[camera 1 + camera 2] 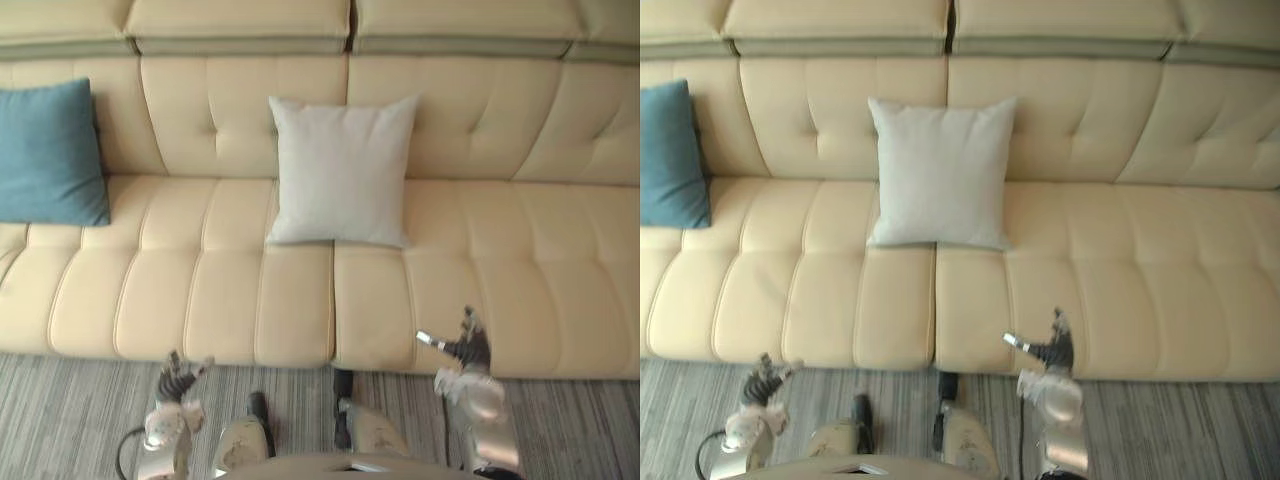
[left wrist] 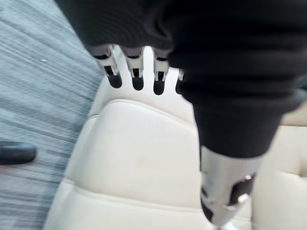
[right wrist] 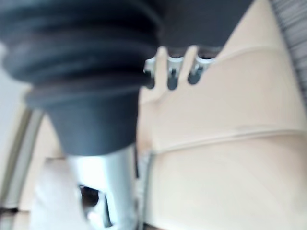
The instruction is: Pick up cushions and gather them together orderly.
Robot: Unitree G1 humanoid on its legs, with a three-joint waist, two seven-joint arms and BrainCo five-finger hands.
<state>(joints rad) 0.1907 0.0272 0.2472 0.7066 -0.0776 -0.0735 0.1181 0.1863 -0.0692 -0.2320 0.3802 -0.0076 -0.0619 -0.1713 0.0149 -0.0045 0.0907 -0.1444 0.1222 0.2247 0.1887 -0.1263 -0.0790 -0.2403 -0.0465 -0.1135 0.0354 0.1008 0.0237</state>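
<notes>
I see the pale grey cushion (image 1: 342,170) propped against the backrest at the middle of the cream sofa (image 1: 520,270). The teal cushion (image 1: 48,152) leans near the sofa's left end. My left hand (image 1: 178,382) and right hand (image 1: 468,348) hover at the sofa's front edge, fingers loosely spread and holding nothing.

- The place looks like a living room in a home, or a lounge.
- A long cream sofa (image 1: 480,280) with a tufted back and padded seat sections runs across both eye views.
- Two loose cushions lean on its back: a white cushion (image 1: 342,170) near the middle and a blue cushion (image 1: 50,152) at the left end.
- A grey striped carpet (image 1: 60,420) covers the floor in front of the sofa.
</notes>
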